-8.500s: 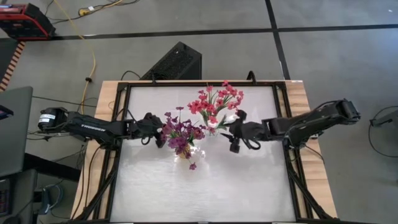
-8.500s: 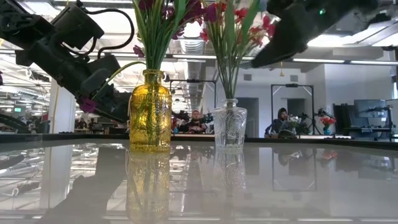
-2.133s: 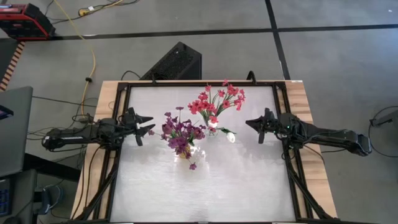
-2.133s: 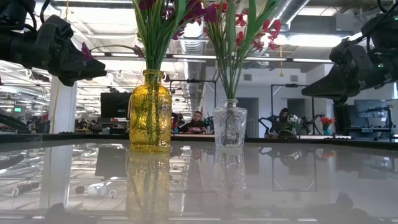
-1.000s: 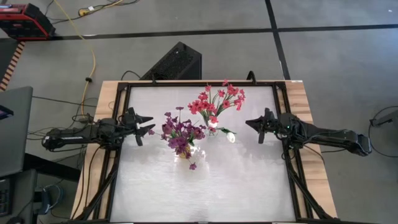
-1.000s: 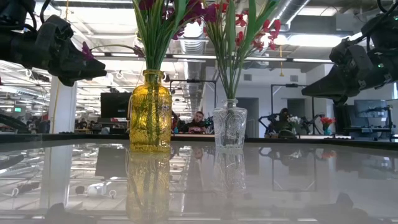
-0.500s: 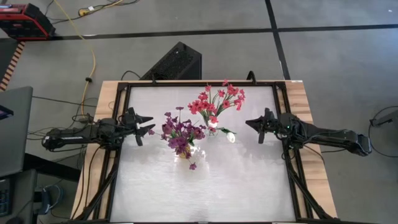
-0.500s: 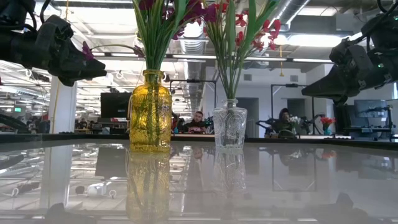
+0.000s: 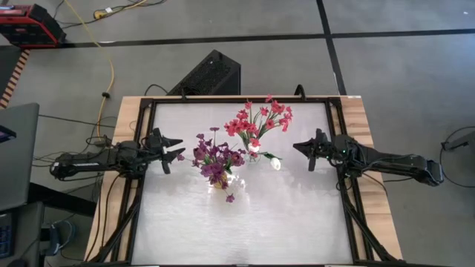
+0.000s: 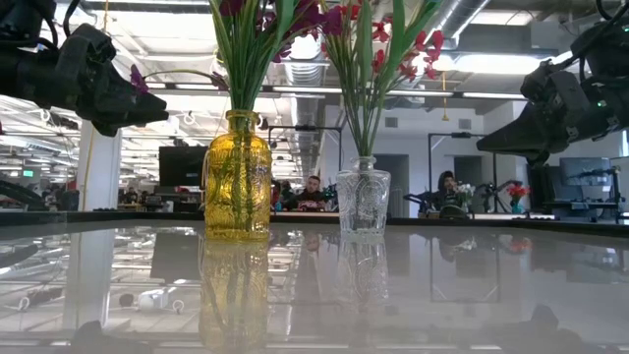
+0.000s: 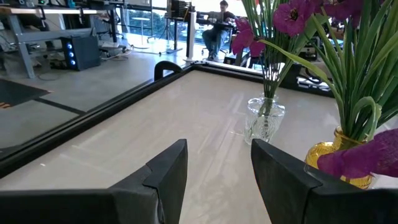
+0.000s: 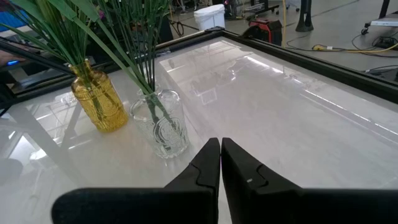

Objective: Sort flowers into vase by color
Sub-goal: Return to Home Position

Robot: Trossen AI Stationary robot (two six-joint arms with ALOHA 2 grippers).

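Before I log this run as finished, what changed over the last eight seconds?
Both arms drew back from the flowers: left gripper to the left side of the table, jaws open; right gripper to its right side, jaws shut. The yellow vase, the clear vase and their flowers stayed put.

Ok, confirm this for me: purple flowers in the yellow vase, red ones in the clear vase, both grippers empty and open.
Not quite. The right gripper is empty but shut, as the right wrist view shows. The rest holds: purple flowers in the yellow vase, red flowers in the clear vase, left gripper empty and open.
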